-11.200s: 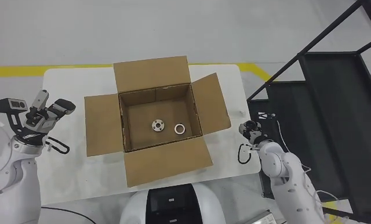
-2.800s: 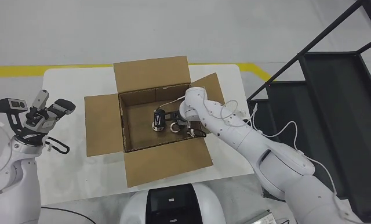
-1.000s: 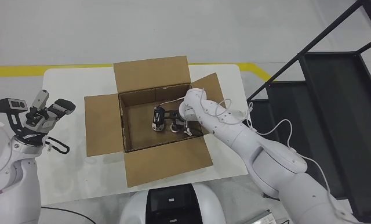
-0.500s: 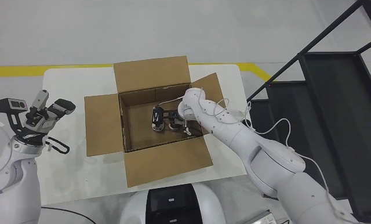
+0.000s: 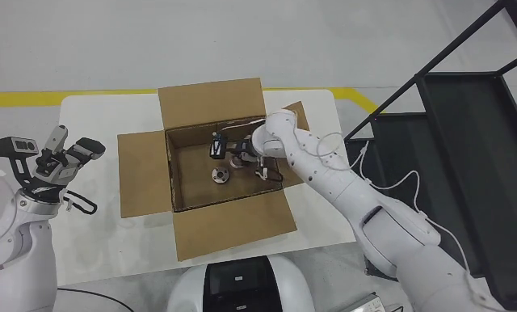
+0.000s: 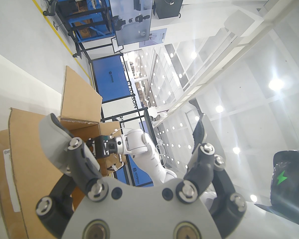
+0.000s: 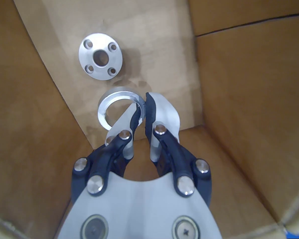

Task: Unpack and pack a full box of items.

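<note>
The right claw [image 7: 142, 110] pinches the wall of a metal ring [image 7: 119, 91] inside the cardboard box [image 7: 239, 88]. A holed flange [image 7: 86, 56] lies on the box floor just beyond its tips. The left claw [image 6: 124, 125] is spread wide, apart from the box.

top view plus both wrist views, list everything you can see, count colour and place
cardboard box: 1, brown, open on the table, flaps spread
flange disc: 1, silver, flat on the box floor
ring: 1, silver, inside the box, pinched by the right end effector
table: 1, white, under the box
staircase: 1, black, beside the table
floor line: 1, yellow, behind the table
right end effector: 1, black and silver, in the box
left end effector: 1, open, empty, at the table's left edge
</note>
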{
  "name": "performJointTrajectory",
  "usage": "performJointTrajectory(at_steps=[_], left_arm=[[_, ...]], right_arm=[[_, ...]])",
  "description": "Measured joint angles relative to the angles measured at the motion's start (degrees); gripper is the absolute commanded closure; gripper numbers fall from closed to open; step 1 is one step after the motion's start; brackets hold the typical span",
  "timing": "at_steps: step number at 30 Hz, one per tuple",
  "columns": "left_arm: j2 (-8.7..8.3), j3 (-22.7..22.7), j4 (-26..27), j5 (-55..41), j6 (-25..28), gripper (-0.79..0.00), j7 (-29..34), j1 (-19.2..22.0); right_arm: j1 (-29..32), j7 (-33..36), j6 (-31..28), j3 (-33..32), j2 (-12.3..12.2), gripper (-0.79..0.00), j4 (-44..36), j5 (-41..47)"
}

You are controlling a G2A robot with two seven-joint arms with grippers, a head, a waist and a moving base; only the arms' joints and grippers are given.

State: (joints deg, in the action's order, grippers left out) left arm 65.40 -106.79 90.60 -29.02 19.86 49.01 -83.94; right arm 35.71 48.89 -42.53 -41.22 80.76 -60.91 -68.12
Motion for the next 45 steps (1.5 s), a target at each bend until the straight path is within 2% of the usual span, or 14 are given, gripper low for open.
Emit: performJointTrajectory(at_steps=[5, 9, 16, 28, 37, 40, 45], left_arm=[[0.00, 0.00, 0.00, 0.00, 0.00, -0.785, 0.00, 0.00], [0.00, 0.00, 0.00, 0.00, 0.00, -0.785, 0.00, 0.00], [0.00, 0.00, 0.00, 0.00, 0.00, -0.785, 0.00, 0.00], [0.00, 0.00, 0.00, 0.00, 0.00, -0.785, 0.00, 0.00], [0.00, 0.00, 0.00, 0.00, 0.00, -0.785, 0.00, 0.00], [0.00, 0.00, 0.00, 0.00, 0.00, -0.785, 0.00, 0.00], [0.00, 0.00, 0.00, 0.00, 0.00, -0.785, 0.00, 0.00]], right_arm=[[8.93, 5.37, -0.87, -10.81, -4.77, 0.000, -17.66, 1.03], [18.48, 9.54, -1.38, -20.44, -7.95, 0.000, -33.05, 2.52], [31.53, 8.80, -0.50, -34.26, -10.93, 0.000, -49.93, 4.97], [47.07, -0.16, 2.75, -51.86, -13.24, 0.000, -59.31, 6.41], [58.05, -3.08, 6.77, -62.17, -14.03, 0.000, -62.58, 6.51], [59.83, -1.89, 7.39, -62.98, -14.23, 0.000, -61.35, 6.63], [59.36, -0.36, 8.03, -61.40, -14.54, 0.000, -57.74, 6.81]])
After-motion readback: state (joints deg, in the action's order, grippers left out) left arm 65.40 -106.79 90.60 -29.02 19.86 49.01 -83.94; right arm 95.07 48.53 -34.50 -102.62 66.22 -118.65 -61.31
